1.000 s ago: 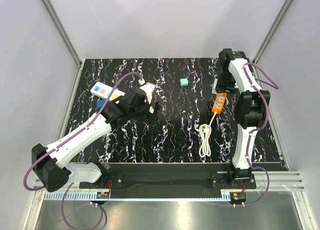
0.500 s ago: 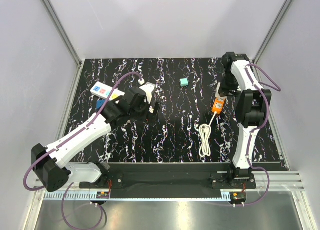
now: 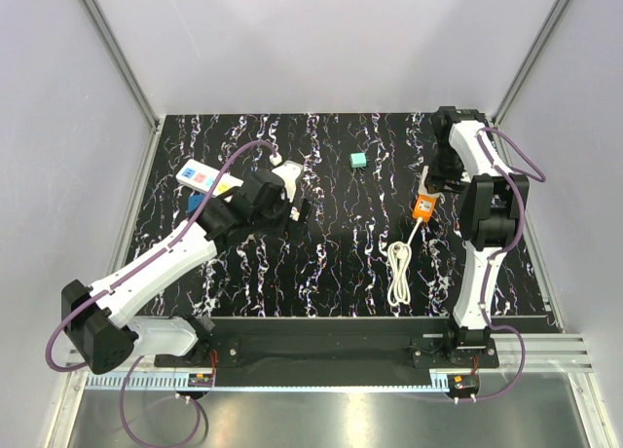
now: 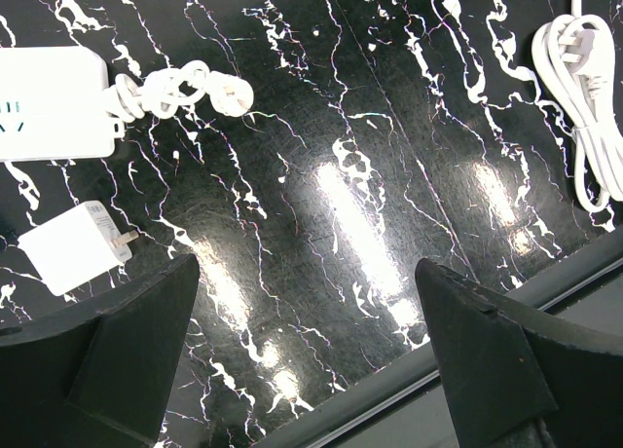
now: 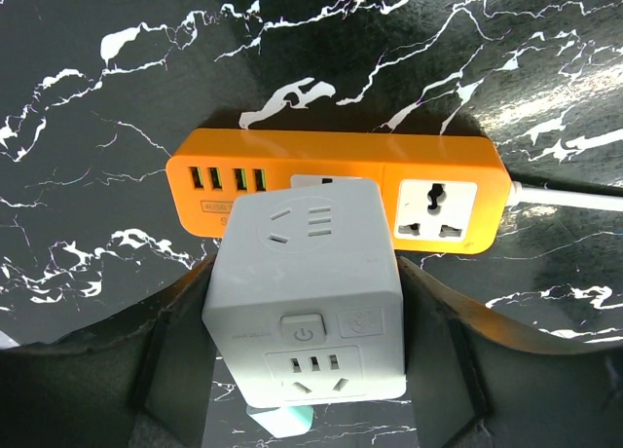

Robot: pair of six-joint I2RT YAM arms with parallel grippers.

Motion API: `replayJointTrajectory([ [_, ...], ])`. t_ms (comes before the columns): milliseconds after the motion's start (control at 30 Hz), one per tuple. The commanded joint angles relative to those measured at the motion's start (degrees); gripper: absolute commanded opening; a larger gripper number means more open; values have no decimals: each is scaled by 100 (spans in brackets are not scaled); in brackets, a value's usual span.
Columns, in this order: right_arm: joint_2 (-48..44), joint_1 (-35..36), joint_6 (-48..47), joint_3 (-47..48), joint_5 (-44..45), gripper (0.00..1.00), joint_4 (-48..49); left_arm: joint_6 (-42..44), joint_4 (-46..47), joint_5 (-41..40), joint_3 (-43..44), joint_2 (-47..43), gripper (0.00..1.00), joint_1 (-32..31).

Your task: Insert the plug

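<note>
Black marble table. We see plug clamped in right gripper over strip, far right. Rigid, light, probably slick plastic; we'd hold its flat sides. Left gripper spread wide, empty.

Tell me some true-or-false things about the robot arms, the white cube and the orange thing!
1. The right pincer grips the white plug. True.
2. The left pincer is carrying something. False: it is open and empty.
3. The power strip by the plug is blue. False: it is orange.
4. A small teal cube sits on the table, apart from both pincers. True.
</note>
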Motion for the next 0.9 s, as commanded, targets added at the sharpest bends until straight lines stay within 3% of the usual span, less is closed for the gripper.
replayJointTrajectory([
  [0, -226, 2, 1085, -98, -91, 0, -1788, 90, 123, -136, -6, -155, 99, 13],
  [867, -209, -16, 1691, -468, -258, 0, -1832, 90, 132, -171, -15, -164, 99, 13],
])
